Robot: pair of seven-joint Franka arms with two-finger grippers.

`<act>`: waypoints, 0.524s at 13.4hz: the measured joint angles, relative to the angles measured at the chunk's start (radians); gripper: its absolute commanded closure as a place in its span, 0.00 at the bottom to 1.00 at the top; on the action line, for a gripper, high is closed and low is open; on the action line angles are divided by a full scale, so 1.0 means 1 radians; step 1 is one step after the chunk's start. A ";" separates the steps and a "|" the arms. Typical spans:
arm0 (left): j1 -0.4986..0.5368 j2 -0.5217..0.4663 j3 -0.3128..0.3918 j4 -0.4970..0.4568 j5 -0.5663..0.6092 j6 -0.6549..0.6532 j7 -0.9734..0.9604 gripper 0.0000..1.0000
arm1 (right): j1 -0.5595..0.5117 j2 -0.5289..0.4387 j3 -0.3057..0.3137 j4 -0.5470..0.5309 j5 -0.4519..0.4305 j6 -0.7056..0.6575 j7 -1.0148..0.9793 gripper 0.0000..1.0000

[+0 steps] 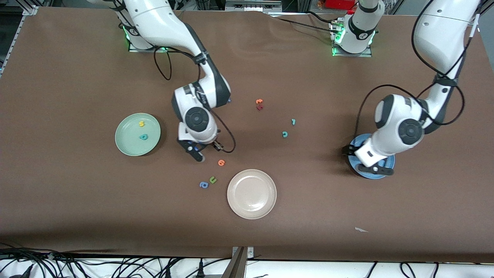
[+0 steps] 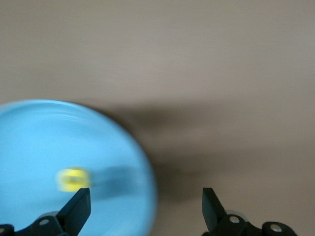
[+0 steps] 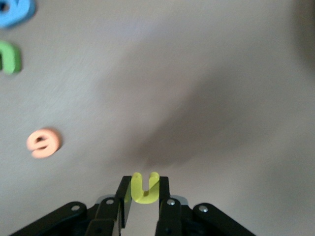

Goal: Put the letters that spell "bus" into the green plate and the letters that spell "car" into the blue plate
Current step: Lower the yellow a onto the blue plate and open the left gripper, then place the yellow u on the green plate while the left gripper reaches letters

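— What's lying near the beige plate (image 1: 251,194)?
— An orange letter (image 1: 221,162), a green u (image 1: 212,179) and a blue a (image 1: 203,185). The right gripper (image 3: 144,194) is clamped on the yellow u (image 3: 145,187) just above them.
— The plates?
— Green plate (image 1: 125,144) holds a yellow s (image 1: 141,124) and teal b (image 1: 143,136). The left gripper (image 2: 146,209), fingers apart, hangs over the blue plate (image 2: 29,142) with a yellow a (image 2: 73,179) in it.

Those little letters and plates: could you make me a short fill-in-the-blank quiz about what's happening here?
1. The right gripper is shut on a yellow letter shaped like ____.
2. The green plate holds ____ letters.
3. The left gripper, open, hangs over the ____ plate.
4. The beige plate holds ____ letters.

Missing words: u; two; blue; no
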 measured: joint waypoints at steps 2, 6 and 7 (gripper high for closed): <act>-0.008 0.000 -0.101 -0.019 0.000 -0.002 -0.162 0.00 | -0.003 -0.029 -0.088 -0.005 -0.001 -0.126 -0.180 0.90; -0.116 0.000 -0.169 -0.029 0.000 -0.002 -0.438 0.00 | -0.013 -0.050 -0.289 -0.118 0.002 -0.209 -0.642 0.53; -0.149 0.002 -0.168 -0.029 0.000 0.000 -0.482 0.00 | -0.022 -0.051 -0.322 -0.160 0.004 -0.208 -0.729 0.01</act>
